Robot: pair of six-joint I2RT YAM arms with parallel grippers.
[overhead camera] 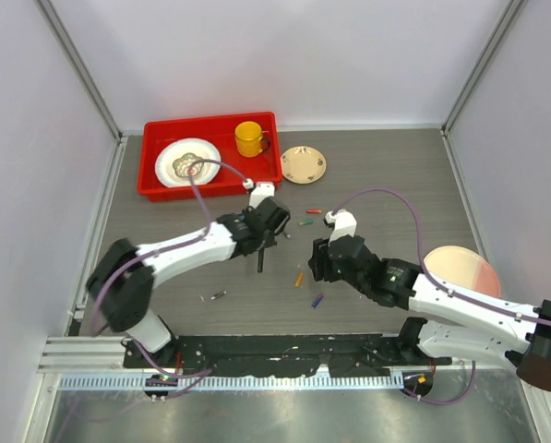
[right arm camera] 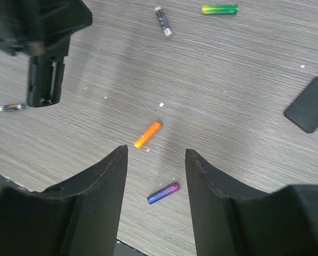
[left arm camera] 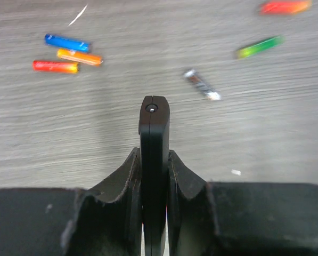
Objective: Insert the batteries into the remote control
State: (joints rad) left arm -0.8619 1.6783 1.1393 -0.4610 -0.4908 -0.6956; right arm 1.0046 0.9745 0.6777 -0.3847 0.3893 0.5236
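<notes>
Remote control (left arm camera: pixel 154 160), loose batteries (right arm camera: pixel 148 134) nearby, tray (overhead camera: pixel 215 129) beyond

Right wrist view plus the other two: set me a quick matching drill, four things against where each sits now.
Things: 1 remote control; 2 orange battery; 3 back cover; 4 yellow cup.
Places: A in the red tray; B clamped in the left hand; C alone at the right edge of the right wrist view; D on the table before the open right hand.
Pairs: 1-B, 2-D, 3-C, 4-A.
</notes>
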